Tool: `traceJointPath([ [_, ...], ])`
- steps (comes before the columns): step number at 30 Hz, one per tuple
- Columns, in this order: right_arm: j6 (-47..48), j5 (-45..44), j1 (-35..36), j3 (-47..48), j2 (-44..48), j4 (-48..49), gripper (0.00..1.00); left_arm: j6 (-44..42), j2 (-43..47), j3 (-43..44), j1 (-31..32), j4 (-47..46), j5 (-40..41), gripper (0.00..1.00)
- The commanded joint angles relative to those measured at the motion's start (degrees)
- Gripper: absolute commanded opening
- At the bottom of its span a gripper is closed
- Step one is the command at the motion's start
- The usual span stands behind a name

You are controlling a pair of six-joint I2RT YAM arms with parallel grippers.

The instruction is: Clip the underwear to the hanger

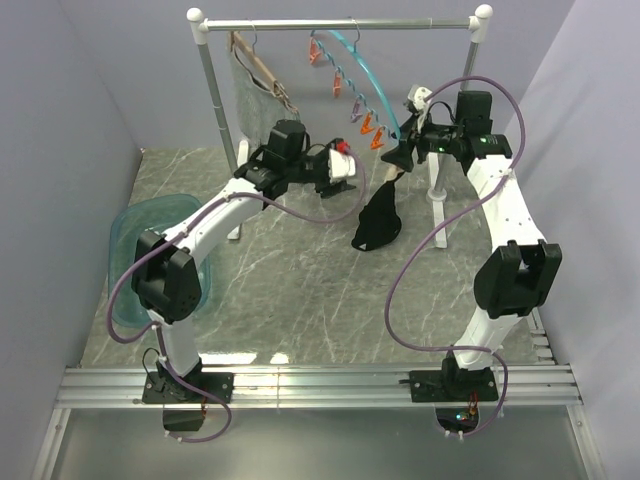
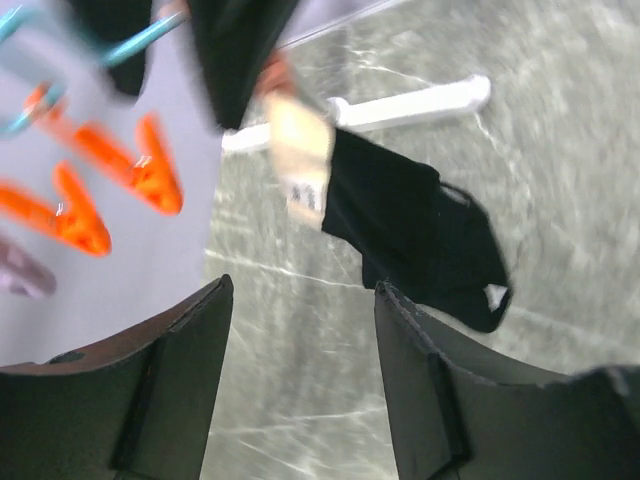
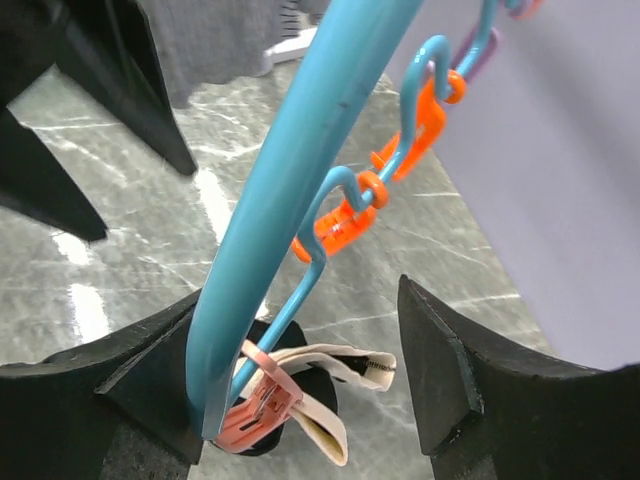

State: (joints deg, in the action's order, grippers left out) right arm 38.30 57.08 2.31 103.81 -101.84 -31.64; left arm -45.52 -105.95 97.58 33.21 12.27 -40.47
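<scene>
The teal hanger (image 1: pixel 368 70) hangs from the rail, and its hoop (image 3: pixel 290 170) passes between my right gripper's jaws against the left finger (image 3: pixel 150 370). The right gripper (image 3: pixel 300 292) (image 1: pixel 412 128) is open. At the hoop's lower end a salmon clip (image 3: pixel 262 408) bites the pale waistband (image 3: pixel 345 368) of the black underwear (image 1: pixel 378 222), which dangles below the hanger. Orange clips (image 3: pixel 335 228) sit higher on the hanger's thin wavy bar. My left gripper (image 1: pixel 345 168) (image 2: pixel 305 290) stands open and empty just left of the underwear (image 2: pixel 420 230), clear of it.
A brown wooden hanger with grey cloth (image 1: pixel 262 75) hangs at the rail's left end. The rack's white posts (image 1: pixel 215 90) and foot (image 2: pixel 420 100) stand behind the arms. A translucent blue basin (image 1: pixel 135 255) lies at the table's left edge.
</scene>
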Motion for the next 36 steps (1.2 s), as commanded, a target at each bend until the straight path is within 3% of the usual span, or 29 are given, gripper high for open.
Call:
traceJointPath([
  [1, -1.0, -1.4, -1.1, -0.3, 0.9, 3.2, 0.74, 21.2, 1.5, 0.9, -1.4, -9.3, 3.2, 0.64],
  [5, -1.2, -2.1, -1.8, -0.3, 1.1, 3.5, 0.74, 32.5, -0.6, 2.4, -3.1, -14.9, 3.6, 0.64],
  [8, -1.0, -2.6, -2.0, -0.1, 1.4, 2.9, 0.75, 34.8, -1.9, 3.4, -3.1, -17.1, 2.9, 0.62],
  [11, -0.5, -2.5, -2.0, -0.1, 2.3, 1.7, 0.83, 36.4, -2.4, 2.9, -3.1, -19.1, 1.6, 0.62],
  [16, -1.1, -1.5, -2.0, -1.4, 5.2, -0.4, 0.84, 36.4, -1.9, 0.8, -2.9, -20.4, 1.5, 0.61],
  [28, -16.4, -4.3, -3.6, -15.7, 18.3, 7.6, 0.84, 37.3, 5.8, -9.6, -2.8, -22.2, 4.5, 0.63],
  [34, -28.5, -5.7, -4.5, -24.4, 24.1, 14.9, 0.76, 39.3, 10.8, -14.5, -3.4, -21.7, 4.9, 0.62],
  [36, -31.2, -6.0, -4.5, -25.9, 26.8, 17.6, 0.74, 43.8, 11.3, -15.1, -3.8, -22.8, 5.7, 0.62],
])
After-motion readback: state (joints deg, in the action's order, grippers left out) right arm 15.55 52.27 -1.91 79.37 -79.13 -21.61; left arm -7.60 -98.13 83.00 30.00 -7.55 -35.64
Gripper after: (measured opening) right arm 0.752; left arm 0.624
